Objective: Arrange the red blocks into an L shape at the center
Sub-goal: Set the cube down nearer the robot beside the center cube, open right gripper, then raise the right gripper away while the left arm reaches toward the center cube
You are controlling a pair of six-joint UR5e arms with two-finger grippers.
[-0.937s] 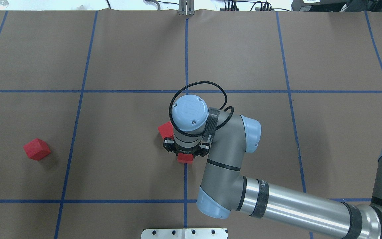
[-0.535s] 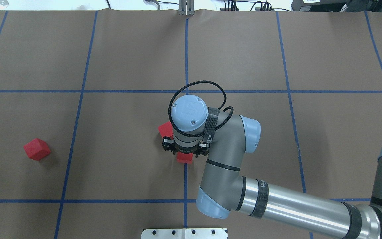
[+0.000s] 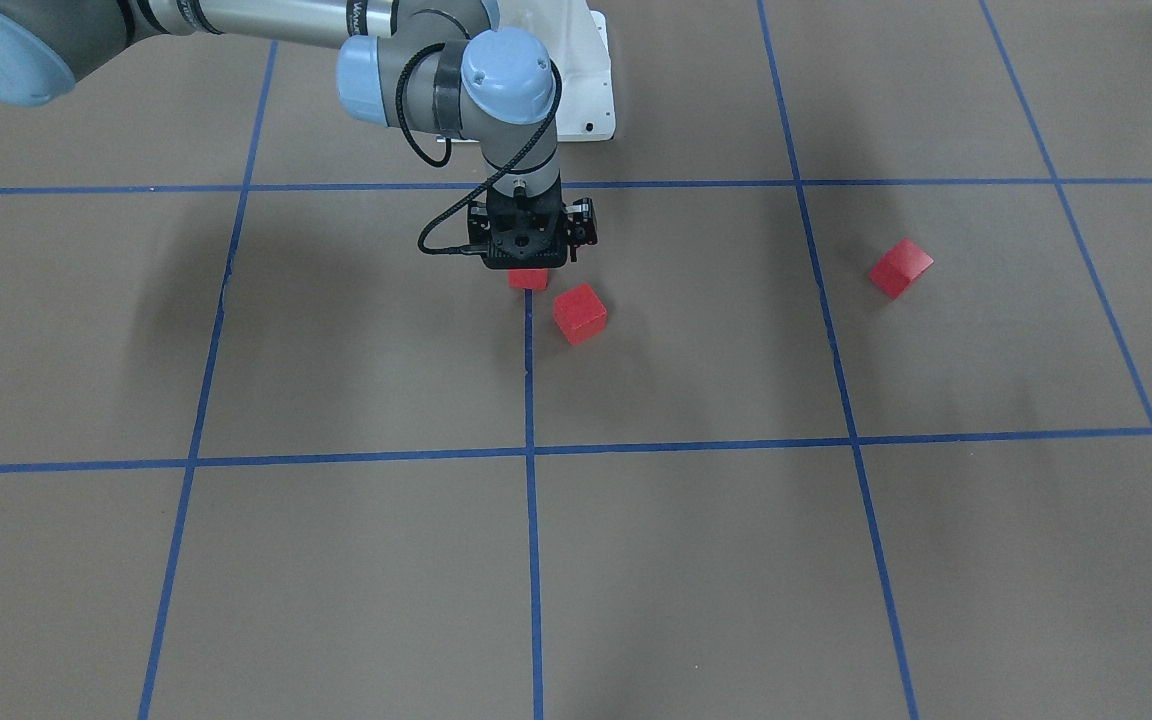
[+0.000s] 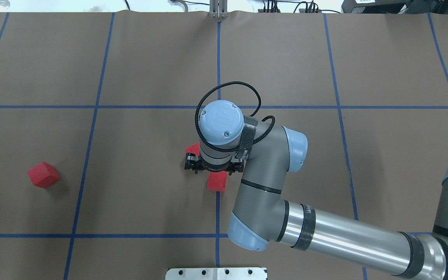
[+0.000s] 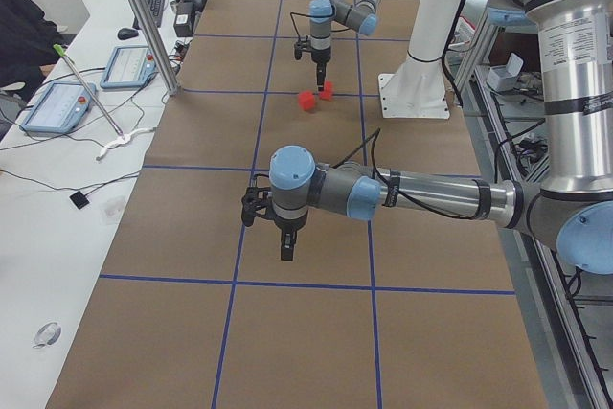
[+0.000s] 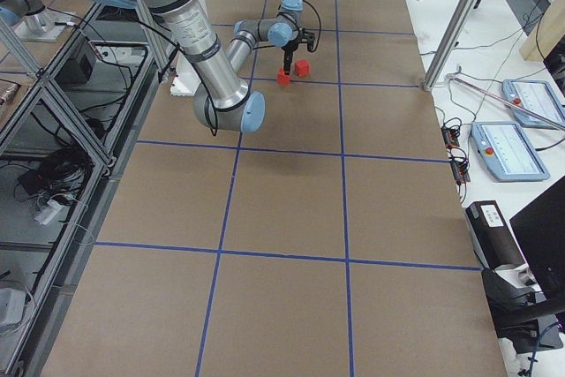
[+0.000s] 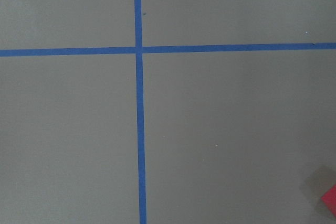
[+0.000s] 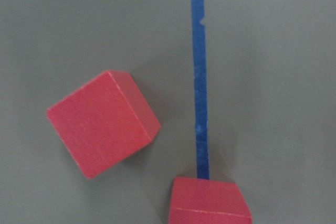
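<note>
Right jaws hover just above a block [image 4: 216, 183] resting on the blue line at the center [image 4: 217, 202]; they are fully open; the left jaws' width I cannot tell. A second block [image 8: 102, 121] lies skewed at its 10 o'clock, near but apart. The third [image 4: 43, 175] sits far off at 9 o'clock. Roughly a third done, I judge.

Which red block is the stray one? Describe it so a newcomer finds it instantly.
On the brown table with the blue tape grid, look toward the robot's left, away from the right gripper at the middle. The stray red block sits alone there inside a grid square; the other two blocks lie close together by the centre tape line.
</note>
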